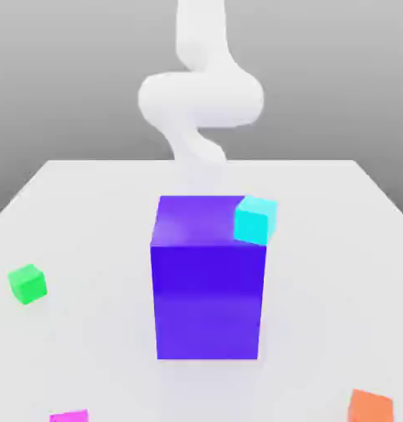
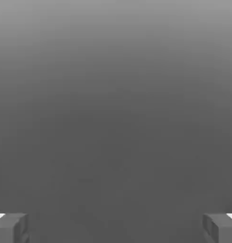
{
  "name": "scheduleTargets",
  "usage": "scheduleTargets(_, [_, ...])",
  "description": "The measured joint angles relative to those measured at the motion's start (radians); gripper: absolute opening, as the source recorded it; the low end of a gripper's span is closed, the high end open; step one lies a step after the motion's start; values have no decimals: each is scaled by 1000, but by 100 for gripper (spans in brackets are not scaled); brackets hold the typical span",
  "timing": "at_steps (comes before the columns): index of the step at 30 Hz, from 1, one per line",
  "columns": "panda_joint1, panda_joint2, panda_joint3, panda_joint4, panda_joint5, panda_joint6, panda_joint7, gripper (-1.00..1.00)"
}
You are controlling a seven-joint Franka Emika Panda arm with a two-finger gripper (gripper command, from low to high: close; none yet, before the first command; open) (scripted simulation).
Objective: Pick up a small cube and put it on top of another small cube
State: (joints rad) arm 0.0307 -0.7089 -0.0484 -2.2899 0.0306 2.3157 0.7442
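With its fingers spread and empty, the end effector (image 2: pixel 116 228) should descend squarely over the magenta cube (image 1: pixel 69 417), near the counter's (image 1: pixel 97 330) front edge at the exterior view's left, centring before gripping.

A big blue-purple block (image 1: pixel 208 301), a cyan cube (image 1: pixel 254 222) and an orange cube (image 1: pixel 371 408) share the white table (image 1: pixel 97 222).

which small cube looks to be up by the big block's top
The cyan cube, at the blue block's top edge; the green one sits off to the side.
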Motion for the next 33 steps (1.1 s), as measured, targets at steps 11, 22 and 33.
scheduleTargets(11, [94,405,-184,45,171,68,-273,0])
scheduleTargets(22, [64,799,-241,88,311,141,-521,0])
scheduleTargets(33, [8,1133,-274,117,253,257,-638,0])
